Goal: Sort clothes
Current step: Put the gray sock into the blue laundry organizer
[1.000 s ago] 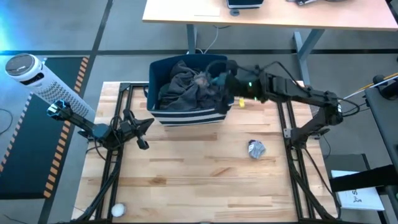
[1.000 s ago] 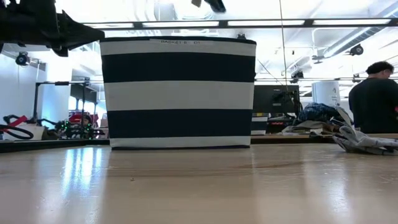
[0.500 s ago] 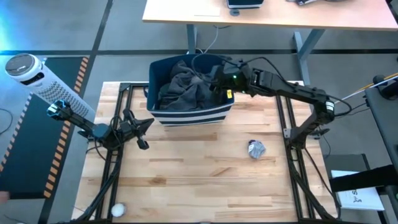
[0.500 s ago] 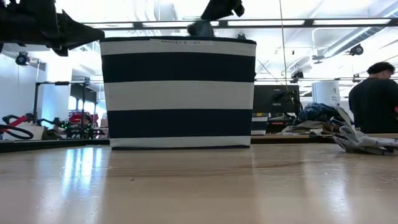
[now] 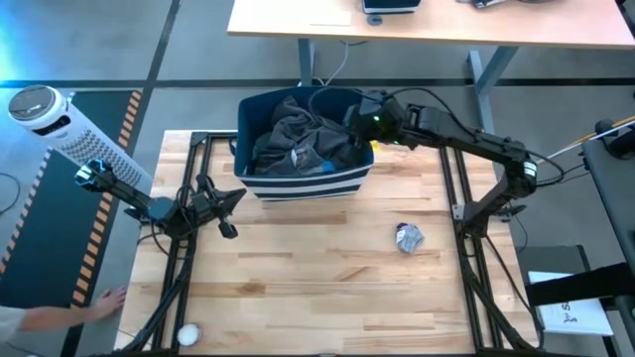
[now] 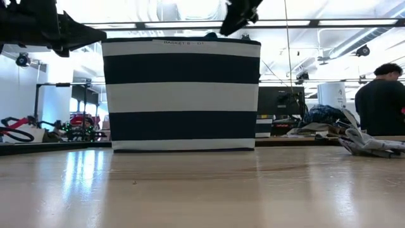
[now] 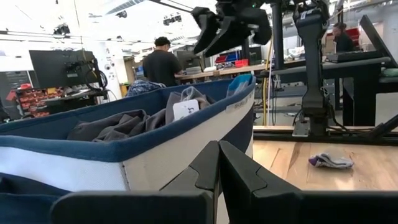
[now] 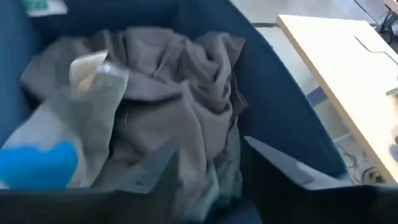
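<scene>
Having let a small blue piece [image 5: 319, 164] drop into the bin [image 5: 298, 184], my right pincer [image 5: 362, 116] hangs open and empty above the dark clothes [image 5: 293, 139], one more item sorted.

You see soft, matt charcoal cloth [image 5: 296, 139] crumpled in the striped fabric bin [image 5: 303, 183]. Your table [image 5: 327, 288] is smooth pale wood with a slight sheen.

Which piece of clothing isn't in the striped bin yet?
The small grey crumpled piece, lying alone on the table's wood. The dark charcoal garment and blue piece already lie inside the bin.
</scene>
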